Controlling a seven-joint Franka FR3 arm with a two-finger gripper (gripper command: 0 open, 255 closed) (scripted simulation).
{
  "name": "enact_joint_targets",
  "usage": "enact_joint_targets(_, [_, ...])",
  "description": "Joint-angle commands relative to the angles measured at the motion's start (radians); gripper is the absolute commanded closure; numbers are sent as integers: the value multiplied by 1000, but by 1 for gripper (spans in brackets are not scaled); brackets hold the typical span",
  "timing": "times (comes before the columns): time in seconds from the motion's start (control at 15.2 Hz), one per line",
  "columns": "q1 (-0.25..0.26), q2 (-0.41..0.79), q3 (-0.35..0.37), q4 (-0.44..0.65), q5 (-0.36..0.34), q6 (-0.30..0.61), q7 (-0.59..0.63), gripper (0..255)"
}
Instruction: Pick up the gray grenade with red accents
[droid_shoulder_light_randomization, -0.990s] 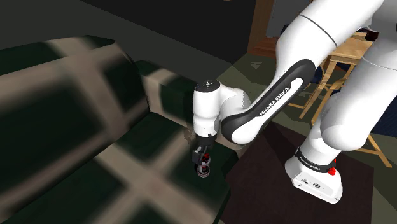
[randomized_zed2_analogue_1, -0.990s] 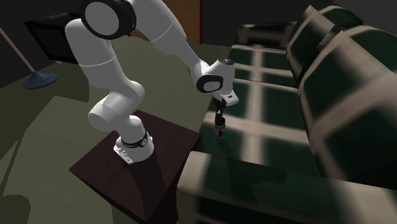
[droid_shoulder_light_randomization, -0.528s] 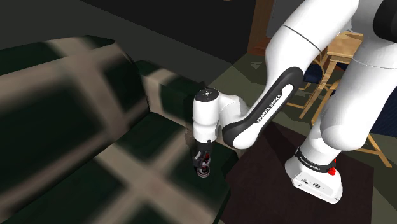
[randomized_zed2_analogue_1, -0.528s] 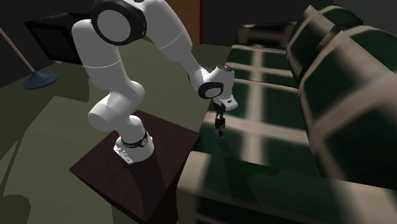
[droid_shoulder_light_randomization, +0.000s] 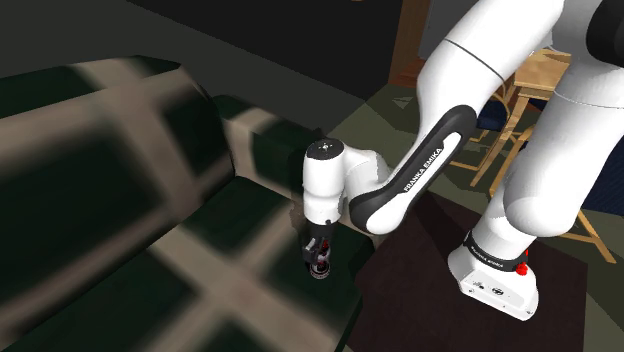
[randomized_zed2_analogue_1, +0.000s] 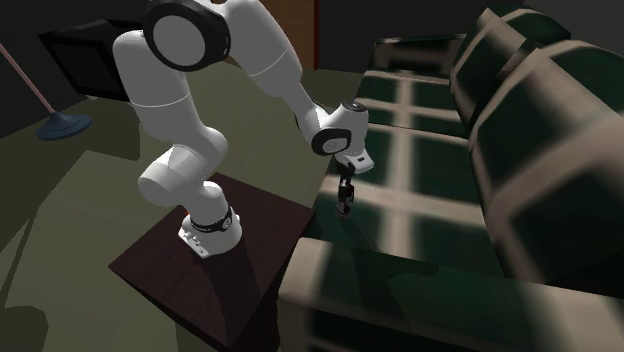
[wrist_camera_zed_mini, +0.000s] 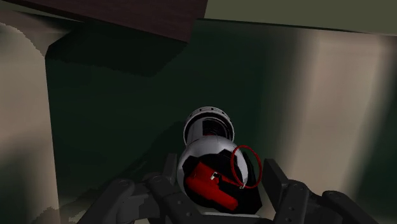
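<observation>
On the dark forearm link of the white arm (droid_shoulder_light_randomization: 470, 60), in the shoulder view, white letters read "FRANKA EMIKA" (droid_shoulder_light_randomization: 428, 160).

The grenade (droid_shoulder_light_randomization: 319, 267) stands upright on the seat of a sofa (droid_shoulder_light_randomization: 120, 150), near the seat's front edge and close to the dark brown stand (droid_shoulder_light_randomization: 420, 290) that carries the arm's base. The sofa is dark green with broad pale bands crossing it in a plaid pattern. In the wrist view the grenade (wrist_camera_zed_mini: 203, 156) shows a shiny grey rounded body, a ribbed grey neck, a red lever (wrist_camera_zed_mini: 210, 183) along one side and a thin red ring (wrist_camera_zed_mini: 245, 167) hanging from it.

The pincer (wrist_camera_zed_mini: 220, 163) comes straight down over the grenade, with one black finger against each side of the body, so it appears clamped on the grenade, whose base rests on the cushion. From the second exterior view the pincer (randomized_zed2_analogue_1: 344, 198) hangs from the white wrist above the seat's edge, with the grenade (randomized_zed2_analogue_1: 343, 210) at its tip, just beside the sofa's armrest (randomized_zed2_analogue_1: 330, 270).

Behind the arm in the shoulder view stands a light wooden frame (droid_shoulder_light_randomization: 545, 85). In the second exterior view a pole on a round blue base stands on the floor well apart from the stand (randomized_zed2_analogue_1: 170, 280).
</observation>
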Motion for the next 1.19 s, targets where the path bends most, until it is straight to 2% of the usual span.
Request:
enact_joint_targets(0.0, [0,2,0,-3,0,1,0,255])
enact_joint_targets(0.59, [5,-140,11,16,151,-132,-110,255])
enact_joint_targets(0.99, [18,-220,-3,41,211,-225,-156,255])
enact_joint_targets(1.12, [18,-222,-3,42,212,-228,-157,255])
